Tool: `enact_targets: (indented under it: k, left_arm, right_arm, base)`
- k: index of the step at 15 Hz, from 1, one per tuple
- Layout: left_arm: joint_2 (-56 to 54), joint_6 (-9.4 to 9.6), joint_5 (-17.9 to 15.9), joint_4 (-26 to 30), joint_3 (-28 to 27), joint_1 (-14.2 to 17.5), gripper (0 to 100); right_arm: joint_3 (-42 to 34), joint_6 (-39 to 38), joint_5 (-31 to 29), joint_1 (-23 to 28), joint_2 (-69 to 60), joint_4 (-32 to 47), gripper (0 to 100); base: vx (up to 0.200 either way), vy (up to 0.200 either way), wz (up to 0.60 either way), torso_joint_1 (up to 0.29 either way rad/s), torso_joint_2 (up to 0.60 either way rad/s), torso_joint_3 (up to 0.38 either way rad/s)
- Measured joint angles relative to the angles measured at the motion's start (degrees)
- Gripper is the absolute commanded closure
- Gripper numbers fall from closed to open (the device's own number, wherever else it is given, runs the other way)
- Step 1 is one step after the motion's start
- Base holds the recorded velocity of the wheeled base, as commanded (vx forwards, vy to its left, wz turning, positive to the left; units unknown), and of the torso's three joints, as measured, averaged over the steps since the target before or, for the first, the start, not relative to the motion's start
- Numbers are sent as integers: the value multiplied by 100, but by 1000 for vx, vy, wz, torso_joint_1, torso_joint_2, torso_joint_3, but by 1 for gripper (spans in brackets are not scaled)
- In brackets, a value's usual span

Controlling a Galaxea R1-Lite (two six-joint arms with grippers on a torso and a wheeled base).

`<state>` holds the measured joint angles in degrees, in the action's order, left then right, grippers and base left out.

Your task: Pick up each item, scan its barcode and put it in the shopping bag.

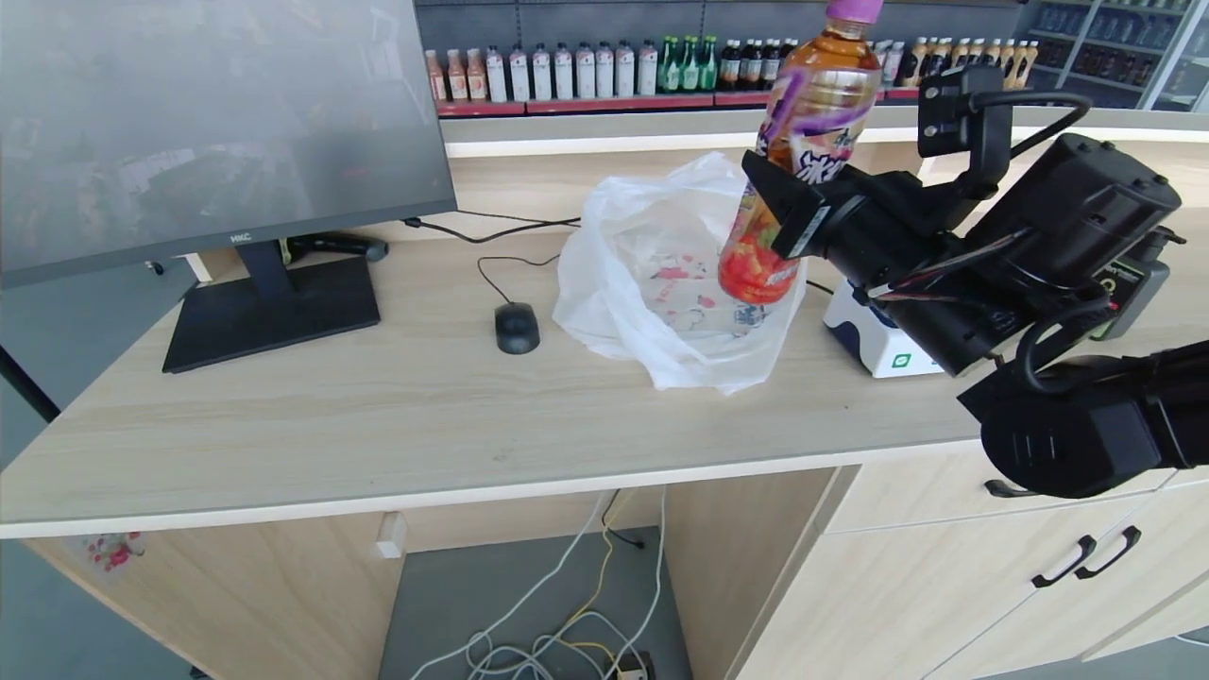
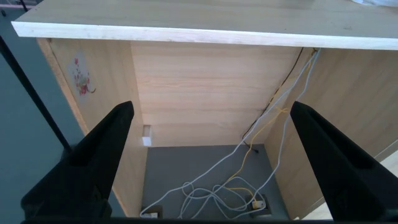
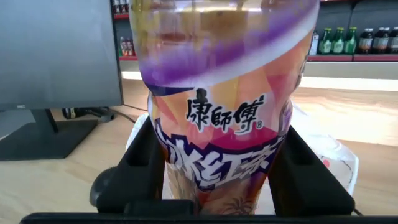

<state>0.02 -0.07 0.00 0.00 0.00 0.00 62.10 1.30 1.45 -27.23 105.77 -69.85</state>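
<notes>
Bottle (image 1: pixel 817 104): held upright over the shopping bag (image 1: pixel 633 283) on the counter (image 1: pixel 378 416), poised for the drop.
Right jaws: clamped round its waist.
Left jaws: apart, parked in front of counter.

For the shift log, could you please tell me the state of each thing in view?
shopping bag: mouth open, on counter
bottle: capped, slightly tilted, lifted off counter
right gripper: shut on bottle
left gripper: open, empty
monitor: screen dark
</notes>
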Motion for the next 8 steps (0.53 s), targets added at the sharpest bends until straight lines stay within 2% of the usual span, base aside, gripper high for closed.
enact_targets:
  k: [5, 8]
  left_arm:
    - [0, 0, 0, 0, 0, -5, 0]
    - [0, 0, 0, 0, 0, -5, 0]
  right_arm:
    - [571, 0, -12, 34, 410, 22, 100]
    - [1191, -5, -6, 122, 761, 336, 100]
  base:
    - [0, 0, 0, 0, 0, 0]
    - [0, 0, 0, 0, 0, 0]
